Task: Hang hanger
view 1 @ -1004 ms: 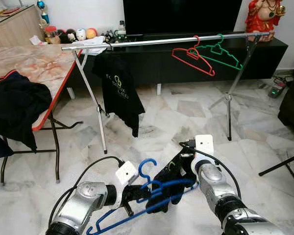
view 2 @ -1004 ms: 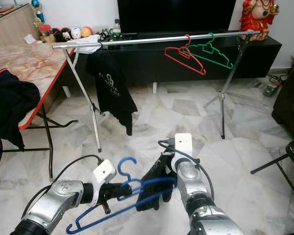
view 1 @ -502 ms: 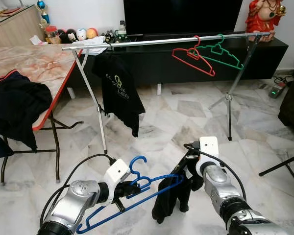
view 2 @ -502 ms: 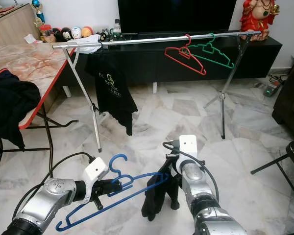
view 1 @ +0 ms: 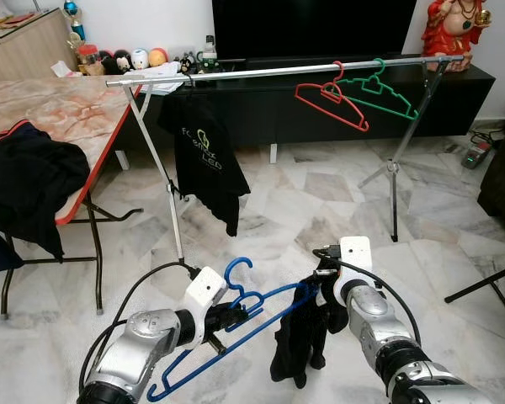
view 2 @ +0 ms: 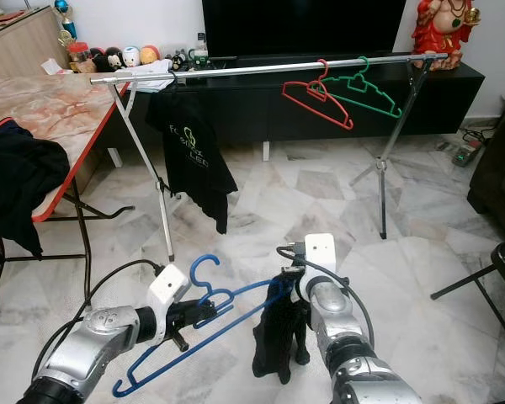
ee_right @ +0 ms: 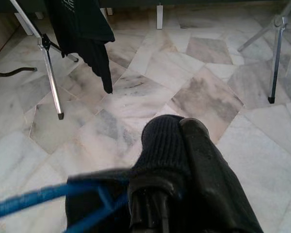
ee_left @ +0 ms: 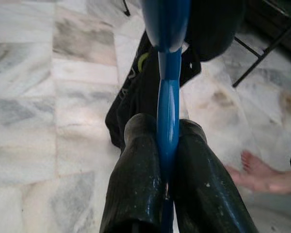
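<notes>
Here, on a marble floor (view 1: 320, 189) before the clothes rail (view 1: 278, 70), the left gripper (view 1: 236, 316) clamps a blue hanger (view 1: 236, 332). The right gripper (view 1: 316, 290), closed on a black garment (view 1: 299, 345), has risen slightly since half a second ago.

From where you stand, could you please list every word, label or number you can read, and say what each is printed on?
Black T-shirt hanging on the silver rail: pale lettering beside a green logo, too small and creased to read.
Black garment held under the blue hanger: a few pale letters and a green mark, not legible.
Jars and toys by the wall: any labels are too small to read.
No other text can be read.
</notes>
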Controlling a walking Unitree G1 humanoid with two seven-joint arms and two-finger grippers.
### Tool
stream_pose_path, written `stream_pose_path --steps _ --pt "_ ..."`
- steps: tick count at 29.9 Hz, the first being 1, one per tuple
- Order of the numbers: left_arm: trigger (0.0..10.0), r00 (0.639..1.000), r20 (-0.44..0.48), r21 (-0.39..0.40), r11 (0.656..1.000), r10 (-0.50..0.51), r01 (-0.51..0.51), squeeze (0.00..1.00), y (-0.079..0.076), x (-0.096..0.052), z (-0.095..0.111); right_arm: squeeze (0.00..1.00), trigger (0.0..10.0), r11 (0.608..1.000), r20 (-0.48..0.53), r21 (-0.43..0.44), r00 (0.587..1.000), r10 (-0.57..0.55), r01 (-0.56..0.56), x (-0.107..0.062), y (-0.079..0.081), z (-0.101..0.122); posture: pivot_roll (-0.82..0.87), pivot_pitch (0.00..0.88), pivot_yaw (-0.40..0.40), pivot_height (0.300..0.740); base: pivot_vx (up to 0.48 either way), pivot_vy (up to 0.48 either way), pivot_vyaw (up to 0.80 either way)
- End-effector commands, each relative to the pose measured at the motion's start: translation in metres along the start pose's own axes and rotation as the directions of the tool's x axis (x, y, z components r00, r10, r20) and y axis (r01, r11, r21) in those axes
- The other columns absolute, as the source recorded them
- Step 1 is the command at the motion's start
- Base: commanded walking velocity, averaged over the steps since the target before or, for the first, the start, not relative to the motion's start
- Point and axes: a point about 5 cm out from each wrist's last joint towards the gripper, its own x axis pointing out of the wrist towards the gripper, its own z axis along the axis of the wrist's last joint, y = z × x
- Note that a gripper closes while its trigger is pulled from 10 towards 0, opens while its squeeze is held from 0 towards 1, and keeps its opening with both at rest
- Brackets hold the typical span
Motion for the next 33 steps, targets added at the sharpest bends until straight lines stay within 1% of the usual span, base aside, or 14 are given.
stream_pose_path --steps 1,6,9,10,11,12,14,16,19,25,29,33 --pt "10.0 0.999 0.028 -0.008 1.0 0.016 -0.015 0.0 0.003 -0.002 0.005 0.0 10.0 1.0 -0.012 0.021 1.0 0.006 -0.006 -0.001 0.002 -0.004 0.02 0.062 0.034 0.74 0.0 0.0 0.0" --pt "10.0 0.999 0.04 -0.022 0.999 -0.023 0.024 0.0 -0.004 0.002 0.007 0.0 10.0 0.999 -0.022 0.048 0.999 0.023 -0.022 -0.001 0.006 -0.006 0.02 0.064 0.034 0.74 0.0 0.0 0.0" --pt "10.0 0.997 0.049 -0.034 0.997 -0.064 0.066 0.0 -0.009 0.004 0.01 0.0 10.0 0.996 -0.039 0.061 0.997 0.06 -0.058 -0.001 0.01 -0.008 0.02 0.064 0.034 0.74 0.0 0.0 0.0" --pt "10.0 0.994 0.059 -0.043 0.995 -0.092 0.094 0.0 -0.012 0.005 0.013 0.0 10.0 0.997 -0.041 0.042 0.997 0.061 -0.059 -0.001 0.01 -0.008 0.02 0.065 0.034 0.74 0.0 0.0 0.0" --pt "10.0 0.993 0.062 -0.045 0.994 -0.098 0.101 0.0 -0.013 0.005 0.013 0.0 10.0 0.998 -0.04 0.036 0.997 0.059 -0.058 -0.001 0.01 -0.008 0.02 0.065 0.034 0.74 0.0 0.0 0.0" --pt "10.0 0.99 0.054 -0.044 0.99 -0.133 0.135 0.0 -0.016 0.004 0.013 0.0 10.0 0.998 -0.033 0.041 0.998 0.055 -0.054 0.0 0.008 -0.005 0.03 0.066 0.035 0.74 0.0 0.0 0.0" --pt "10.0 0.987 0.047 -0.042 0.987 -0.151 0.153 0.0 -0.017 0.003 0.013 0.0 10.0 0.998 -0.027 0.044 0.998 0.052 -0.051 0.0 0.007 -0.002 0.03 0.066 0.035 0.74 0.0 0.0 0.0" --pt "10.0 0.984 0.032 -0.033 0.984 -0.174 0.175 0.0 -0.019 0.0 0.01 0.0 10.0 0.998 -0.007 0.047 0.999 0.034 -0.033 0.002 0.003 0.005 0.03 0.067 0.036 0.74 0.0 0.0 0.0" --pt "10.0 0.986 0.029 -0.037 0.986 -0.162 0.163 0.0 -0.017 -0.001 0.009 0.0 10.0 0.998 0.01 0.062 1.0 0.027 -0.027 0.003 0.002 0.012 0.03 0.068 0.036 0.74 0.0 0.0 0.0" --pt "10.0 0.987 0.027 -0.039 0.986 -0.16 0.161 0.0 -0.017 -0.002 0.01 0.0 10.0 0.998 0.008 0.061 1.0 0.028 -0.028 0.003 0.004 0.012 0.03 0.069 0.036 0.74 0.0 0.0 0.0" --pt "10.0 0.996 0.024 -0.029 0.996 -0.082 0.082 0.0 -0.009 0.001 0.01 0.0 10.0 0.997 0.01 0.071 0.999 0.039 -0.039 0.003 0.008 0.012 0.03 0.07 0.037 0.74 0.0 0.0 0.0" --pt "10.0 0.999 0.027 -0.016 0.999 -0.039 0.04 0.0 -0.006 0.004 0.01 0.0 10.0 0.996 0.008 0.081 0.999 0.041 -0.042 0.002 0.009 0.008 0.03 0.07 0.037 0.74 0.0 0.0 0.0"
